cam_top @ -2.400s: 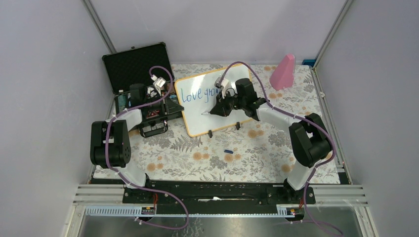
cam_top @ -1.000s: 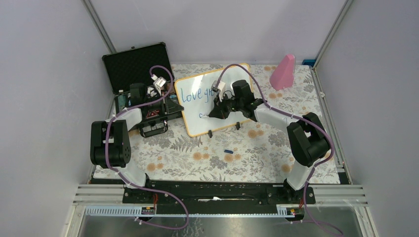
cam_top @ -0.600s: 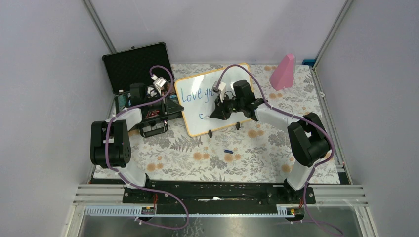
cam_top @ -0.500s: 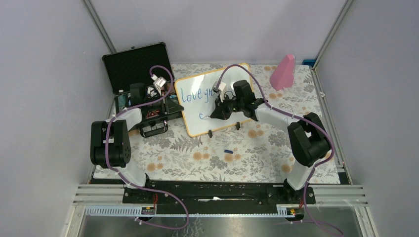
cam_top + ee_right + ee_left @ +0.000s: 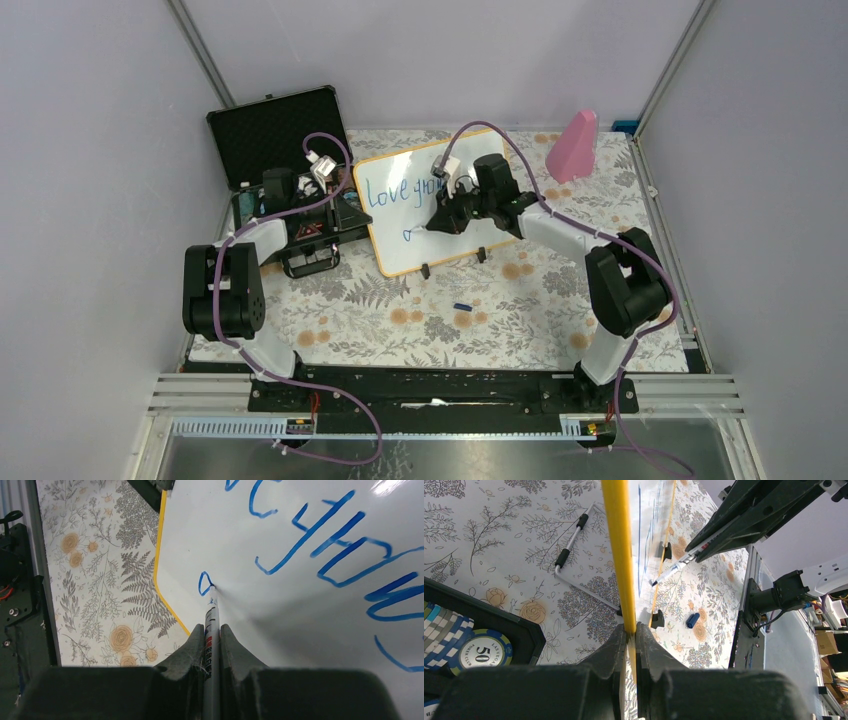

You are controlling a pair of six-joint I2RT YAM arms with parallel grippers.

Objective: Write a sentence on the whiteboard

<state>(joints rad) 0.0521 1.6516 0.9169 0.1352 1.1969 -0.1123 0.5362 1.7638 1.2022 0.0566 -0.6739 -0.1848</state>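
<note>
I see my right tool (image 5: 438, 223) holding a marker (image 5: 420, 230) to the whiteboard (image 5: 400, 252) under the blue sentence (image 5: 392, 191), my left tool (image 5: 349, 206) at the board's left edge.

Plain pale lilac-grey walls (image 5: 440, 60) close in booth on three sides. Slanted aluminium posts (image 5: 205, 60) at both far corners. Table (image 5: 400, 300) under cloth printed with grey ferns, orange blossoms. Ribbed metal rail (image 5: 200, 395) along near edge, dull steel sheet (image 5: 480, 450) below it. Light even, soft, shadows faint.
</note>
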